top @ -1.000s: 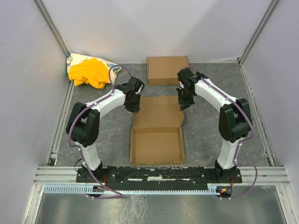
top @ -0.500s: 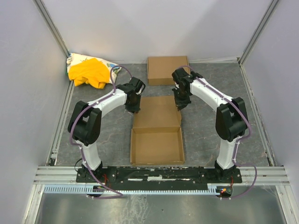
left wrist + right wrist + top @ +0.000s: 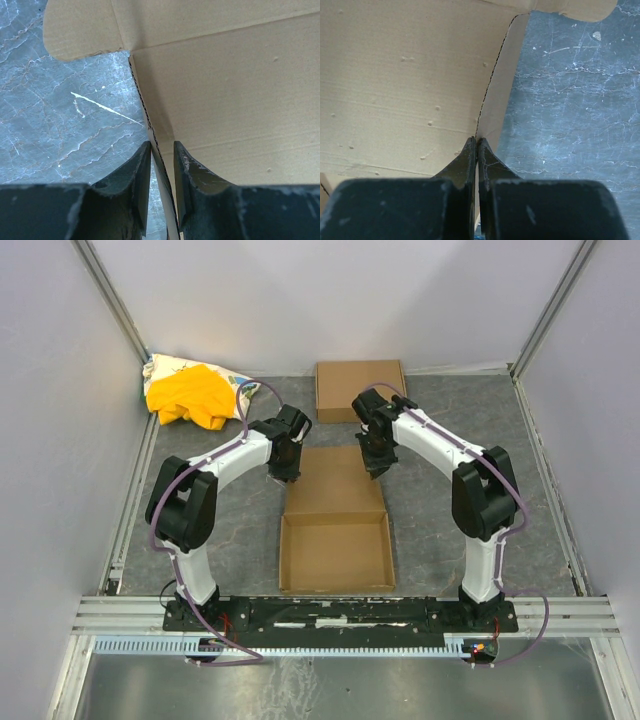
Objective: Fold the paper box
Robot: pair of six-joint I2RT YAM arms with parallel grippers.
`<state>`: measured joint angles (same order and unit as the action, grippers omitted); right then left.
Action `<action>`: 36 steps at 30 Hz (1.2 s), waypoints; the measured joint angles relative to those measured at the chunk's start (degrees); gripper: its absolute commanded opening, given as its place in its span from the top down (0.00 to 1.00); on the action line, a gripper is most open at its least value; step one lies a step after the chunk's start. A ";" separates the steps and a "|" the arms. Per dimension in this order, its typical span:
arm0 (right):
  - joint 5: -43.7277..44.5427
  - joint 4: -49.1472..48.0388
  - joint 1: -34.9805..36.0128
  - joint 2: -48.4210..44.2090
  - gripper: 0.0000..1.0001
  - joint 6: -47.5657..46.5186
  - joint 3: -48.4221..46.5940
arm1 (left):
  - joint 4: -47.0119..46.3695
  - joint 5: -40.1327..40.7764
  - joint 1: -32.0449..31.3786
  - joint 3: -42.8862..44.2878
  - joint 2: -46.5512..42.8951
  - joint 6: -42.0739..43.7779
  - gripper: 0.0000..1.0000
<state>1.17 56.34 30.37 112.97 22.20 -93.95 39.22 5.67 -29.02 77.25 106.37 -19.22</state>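
The box (image 3: 335, 552) sits in the middle of the table (image 3: 440, 502), between the two arms. Its near half forms a shallow open tray with raised walls, and its lid panel stretches away from the tray's far wall toward the back. The left gripper (image 3: 288, 468) is at the lid's left edge. In the left wrist view its fingers (image 3: 186, 172) stand a little apart with the lid's narrow side flap edge-on between them, not yet clamped, and a rounded tab of the box shows beyond at the upper left. The right gripper (image 3: 372, 462) is at the lid's right edge, jaws pressed together with no gap. In the right wrist view its tips meet at the perforated crease where the right side flap joins the lid panel; whether they touch the cardboard cannot be told. That flap runs as a narrow strip along the crease, with bare table to its right. A second, flat carton (image 3: 358, 390) lies at the back of the table, apart from the box. A yellow cloth (image 3: 188, 395) is bundled in the far left corner.
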 measured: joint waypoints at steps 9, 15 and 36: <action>4.39 1.49 2.27 1.36 0.99 0.09 -1.81 | 0.02 0.02 0.00 0.02 0.00 0.00 0.70; 6.86 2.54 2.43 1.36 0.98 0.09 -2.40 | 0.09 0.52 0.00 0.07 0.00 0.00 0.76; 15.13 0.17 2.62 -12.70 0.37 1.55 6.21 | -25.42 4.48 -0.39 -22.47 -24.13 3.80 0.97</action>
<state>16.29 56.51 32.99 100.27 23.75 -87.74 13.80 10.15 -29.41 54.78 82.24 -15.42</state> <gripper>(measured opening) 0.453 0.091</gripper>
